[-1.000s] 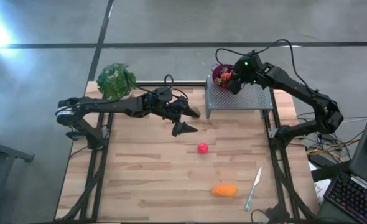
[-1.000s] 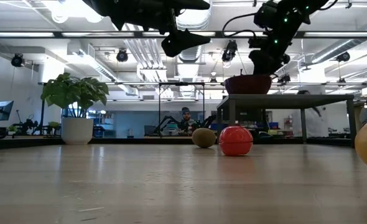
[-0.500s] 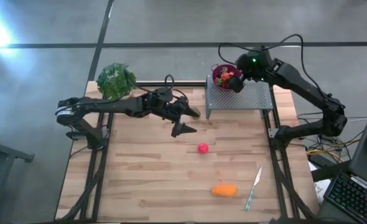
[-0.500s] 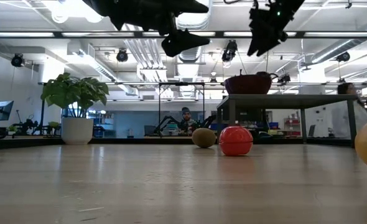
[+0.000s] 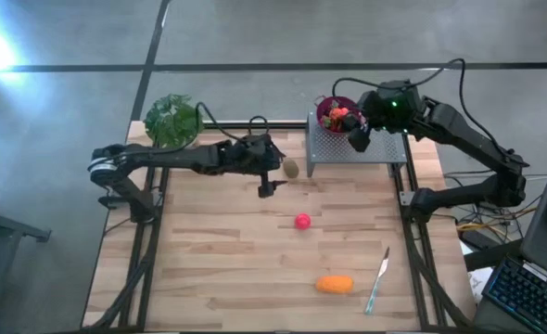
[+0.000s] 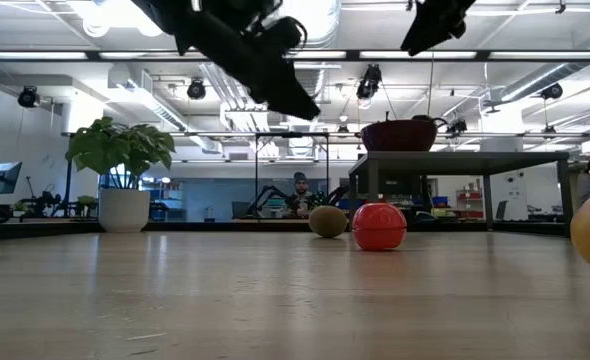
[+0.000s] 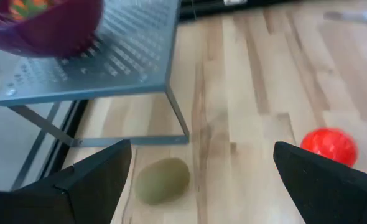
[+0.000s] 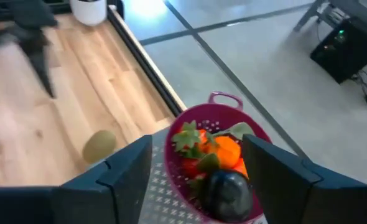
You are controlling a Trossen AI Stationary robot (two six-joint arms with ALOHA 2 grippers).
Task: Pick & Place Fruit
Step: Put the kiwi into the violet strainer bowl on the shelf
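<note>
My left gripper (image 5: 268, 182) (image 7: 202, 177) is open and slants down over the wood, just left of the brown kiwi (image 5: 292, 169) (image 7: 163, 180), which lies on the table beside the rack's leg. My right gripper (image 5: 357, 137) (image 8: 199, 180) is open and empty, hovering above the purple bowl (image 5: 333, 113) (image 8: 216, 163). That bowl stands on the metal rack (image 5: 371, 148) and holds a strawberry, an orange piece and a dark plum. A pink-red ball (image 5: 302, 221) (image 6: 379, 226) and an oblong orange piece (image 5: 335, 284) lie on the table.
A slim pale knife (image 5: 377, 278) lies near the table's right near corner. A green potted plant (image 5: 172, 119) stands at the far left corner. The rack's legs (image 7: 177, 118) stand close to the kiwi. Bare wood spreads across the table's left and near parts.
My left gripper has dropped lower and turned, so the kiwi now shows beside it. My right gripper has risen from the bowl and shifted toward the near right, over the rack.
</note>
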